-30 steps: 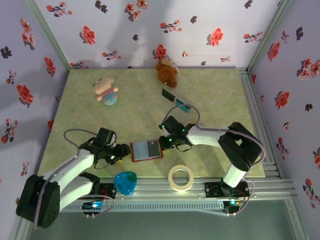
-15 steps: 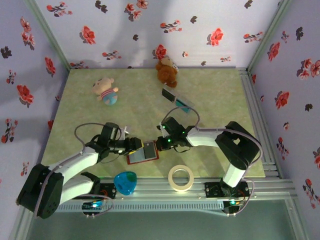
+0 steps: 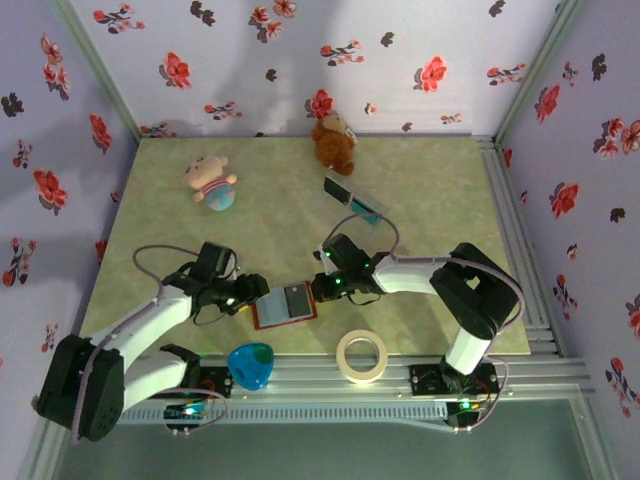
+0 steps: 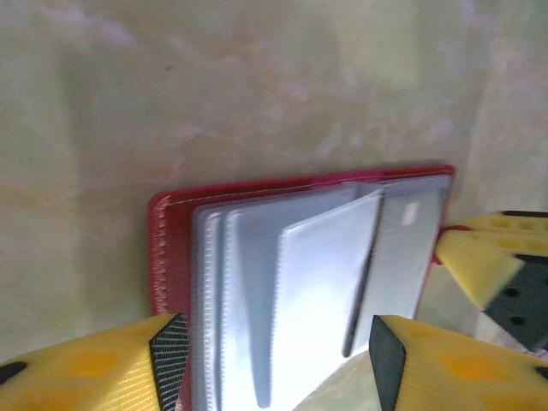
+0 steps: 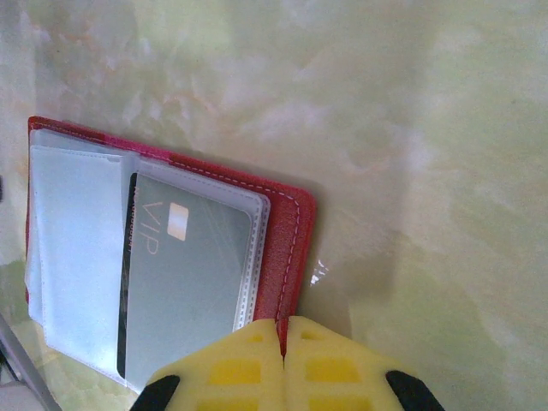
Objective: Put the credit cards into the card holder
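Note:
The card holder (image 3: 288, 304) lies open near the table's front edge, red with pale plastic sleeves (image 4: 291, 282). A teal card (image 5: 184, 265) marked VIP sits inside one sleeve. My right gripper (image 5: 284, 330) is shut on the holder's red right edge (image 5: 287, 248), and it is at the holder's right side (image 3: 322, 288) in the top view. My left gripper (image 4: 274, 360) is open at the holder's left side (image 3: 256, 292), its fingers (image 4: 167, 351) on either side of the loose sleeves. Two more credit cards, one dark (image 3: 338, 188) and one teal (image 3: 368, 210), lie further back.
A blue heart-shaped object (image 3: 250, 365) and a tape roll (image 3: 361, 356) rest on the front rails. A plush doll (image 3: 210, 180) and a brown teddy (image 3: 333, 143) sit at the back. Flowered walls close in three sides.
My left gripper reached in over the holder's left edge, then drew back a little to the left. The holder shifted slightly left. The right gripper kept its grip on the red edge.

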